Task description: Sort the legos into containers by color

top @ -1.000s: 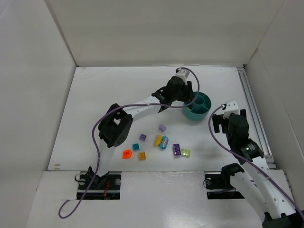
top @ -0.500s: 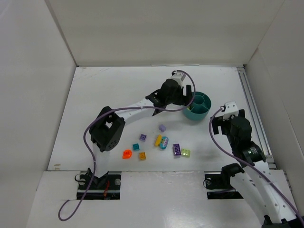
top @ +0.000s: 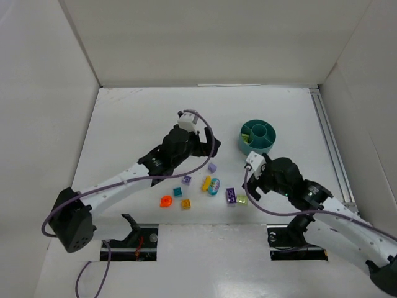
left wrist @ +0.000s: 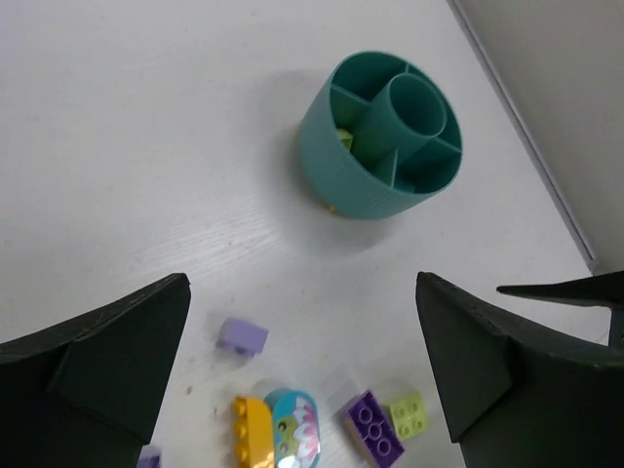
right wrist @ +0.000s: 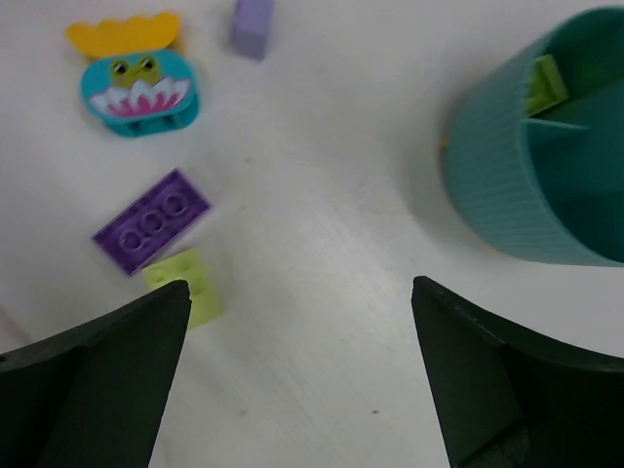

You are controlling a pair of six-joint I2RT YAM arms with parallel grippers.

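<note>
The right fingers [right wrist: 97, 390], wide open and empty, hang nearest the pale green brick [right wrist: 185, 286], just beside one tip.

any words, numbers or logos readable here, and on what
None can be read in any view.
The oval blue brick bears only a printed picture, pink petals and eyes, no letters.
Any marks on the studs of the purple brick are too blurred to read.

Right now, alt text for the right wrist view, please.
Open fingers frame white table, holding nothing. Teal cup upper right, with a green brick in one compartment. At left, a purple brick lies beside a second green brick; blue oval, yellow brick and lilac brick lie above.
</note>
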